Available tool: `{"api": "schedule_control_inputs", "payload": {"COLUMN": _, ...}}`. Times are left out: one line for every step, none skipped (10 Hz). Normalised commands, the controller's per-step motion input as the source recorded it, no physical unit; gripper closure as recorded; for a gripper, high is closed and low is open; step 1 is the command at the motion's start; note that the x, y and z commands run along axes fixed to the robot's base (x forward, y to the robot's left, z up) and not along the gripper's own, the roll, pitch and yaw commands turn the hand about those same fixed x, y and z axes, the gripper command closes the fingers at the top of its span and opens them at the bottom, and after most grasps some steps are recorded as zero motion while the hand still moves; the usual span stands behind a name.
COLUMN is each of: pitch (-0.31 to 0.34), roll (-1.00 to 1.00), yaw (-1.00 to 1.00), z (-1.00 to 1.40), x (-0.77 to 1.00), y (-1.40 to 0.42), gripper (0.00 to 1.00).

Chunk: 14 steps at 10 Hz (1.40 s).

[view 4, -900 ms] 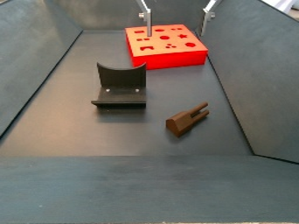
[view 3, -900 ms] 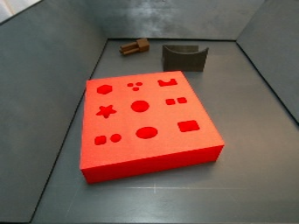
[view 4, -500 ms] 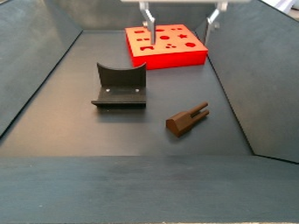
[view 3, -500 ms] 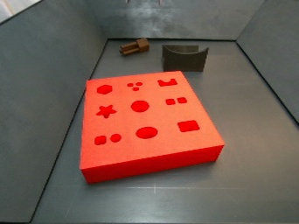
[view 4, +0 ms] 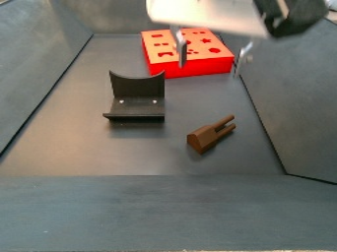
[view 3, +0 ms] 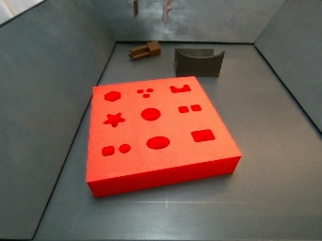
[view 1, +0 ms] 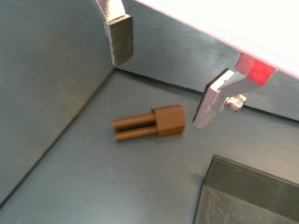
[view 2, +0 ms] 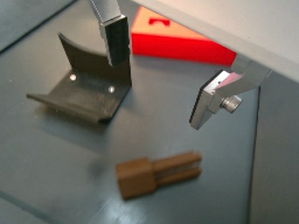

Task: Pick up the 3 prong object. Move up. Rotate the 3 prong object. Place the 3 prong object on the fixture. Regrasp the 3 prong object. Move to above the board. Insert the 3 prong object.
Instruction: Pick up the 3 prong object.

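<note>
The end effector [view 1: 163, 74] hangs in the air with its two silver fingers [view 2: 115, 37] spread wide and nothing between them. In both wrist views the 2 prong object [view 1: 152, 123] lies on the grey floor below the gap between the fingers, well clear of both dark pads, resting on its side with its prongs flat along the floor. In a side view the brown piece [view 4: 211, 134] sits just off the right of the fixture [view 4: 134, 96], near it but not touching; the end effector [view 4: 211, 56] shows there above and beyond it, its blurred body at the top edge. The fixture [view 2: 84, 79] stands upright with its curved notch facing up. The board [view 3: 156, 125] lies flat on the floor, well apart from the brown piece [view 3: 143, 50], which lies close to the far wall beside the fixture [view 3: 199, 60].
</note>
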Motion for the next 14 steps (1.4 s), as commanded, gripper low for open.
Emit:
{"api": "schedule_control_inputs", "payload": {"pitch": -0.169, "roll": 0.0, "yaw": -0.53, "z": -0.56, "x": 0.11, "y": 0.36, "gripper": 0.0}}
{"api": "schedule_control_inputs", "payload": {"pitch": -0.216, "roll": 0.0, "yaw": -0.45, "z": -0.49, "x": 0.14, "y": 0.43, "gripper": 0.0}}
{"api": "schedule_control_inputs", "payload": {"pitch": -0.22, "roll": -0.05, "yaw": -0.4, "z": -0.54, "x": 0.24, "y": 0.44, "gripper": 0.0}}
{"api": "schedule_control_inputs", "payload": {"pitch": -0.196, "roll": -0.06, "yaw": -0.41, "z": -0.55, "x": 0.27, "y": 0.45, "gripper": 0.0}}
{"api": "schedule_control_inputs", "payload": {"pitch": -0.171, "roll": -0.03, "yaw": -0.47, "z": -0.65, "x": 0.21, "y": 0.39, "gripper": 0.0}}
{"api": "schedule_control_inputs", "payload": {"pitch": -0.1, "roll": 0.06, "yaw": -0.54, "z": -0.9, "x": 0.03, "y": 0.09, "gripper": 0.0}}
{"api": "schedule_control_inputs", "payload": {"pitch": -0.093, "roll": 0.11, "yaw": -0.55, "z": -0.87, "x": 0.0, "y": 0.0, "gripper": 0.0}}
{"api": "schedule_control_inputs", "payload": {"pitch": -0.097, "roll": 0.1, "yaw": -0.54, "z": -0.87, "x": 0.0, "y": 0.0, "gripper": 0.0}}
{"api": "schedule_control_inputs", "payload": {"pitch": -0.099, "roll": 0.11, "yaw": -0.52, "z": -0.88, "x": 0.01, "y": 0.0, "gripper": 0.0}}
{"api": "schedule_control_inputs", "payload": {"pitch": -0.08, "roll": 0.04, "yaw": -0.49, "z": -0.92, "x": 0.12, "y": 0.13, "gripper": 0.0}}
{"api": "schedule_control_inputs", "payload": {"pitch": -0.066, "roll": 0.01, "yaw": -0.45, "z": -0.88, "x": 0.2, "y": 0.23, "gripper": 0.0}}
{"api": "schedule_control_inputs", "payload": {"pitch": -0.019, "roll": 0.0, "yaw": -0.26, "z": -0.45, "x": 0.16, "y": 0.22, "gripper": 0.0}}
{"api": "schedule_control_inputs", "payload": {"pitch": 0.0, "roll": -0.01, "yaw": 0.0, "z": 0.0, "x": 0.0, "y": 0.0, "gripper": 0.0}}
{"api": "schedule_control_inputs", "payload": {"pitch": 0.0, "roll": 0.0, "yaw": 0.0, "z": 0.0, "x": -0.02, "y": 0.0, "gripper": 0.0}}
